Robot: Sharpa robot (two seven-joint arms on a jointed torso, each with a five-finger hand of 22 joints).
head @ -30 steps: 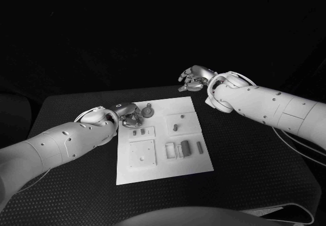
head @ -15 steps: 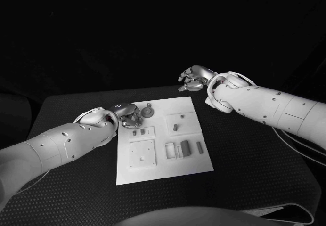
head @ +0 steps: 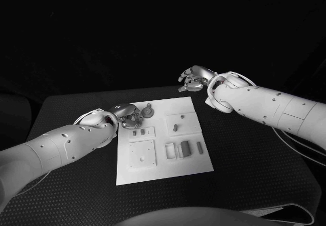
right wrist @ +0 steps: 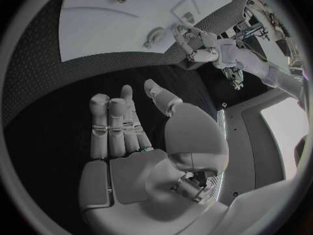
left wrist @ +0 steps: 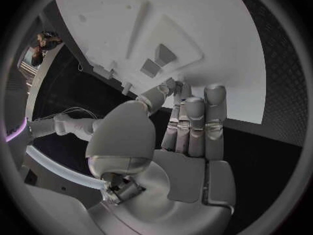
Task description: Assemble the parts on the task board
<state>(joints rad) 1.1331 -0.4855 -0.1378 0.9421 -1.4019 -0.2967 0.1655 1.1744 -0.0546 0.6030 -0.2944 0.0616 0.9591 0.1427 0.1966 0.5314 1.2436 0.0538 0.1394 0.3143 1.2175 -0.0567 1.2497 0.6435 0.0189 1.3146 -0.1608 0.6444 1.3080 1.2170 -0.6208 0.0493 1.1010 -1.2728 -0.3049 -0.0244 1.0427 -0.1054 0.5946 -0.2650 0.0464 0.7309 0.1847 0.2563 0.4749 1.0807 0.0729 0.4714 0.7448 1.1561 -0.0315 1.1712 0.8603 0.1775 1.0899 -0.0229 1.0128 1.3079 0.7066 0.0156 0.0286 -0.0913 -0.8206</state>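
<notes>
Over the last second the left hand (head: 126,115) had stayed in place over the task board's (head: 163,165) far left corner, fingers straight and close together, pinching nothing, beside the round part (head: 147,112), suggesting a pickup, while the right hand (head: 195,78) hung loosely curled, empty, beyond.

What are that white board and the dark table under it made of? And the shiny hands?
The task board looks like matte white plastic: flat, even, with moulded recesses. The table seems topped with a black woven or rubbery mat, judging by its fine dotted grain. The left hand and right hand look like polished metal or metallised plastic, since they glint; which one is unclear.
</notes>
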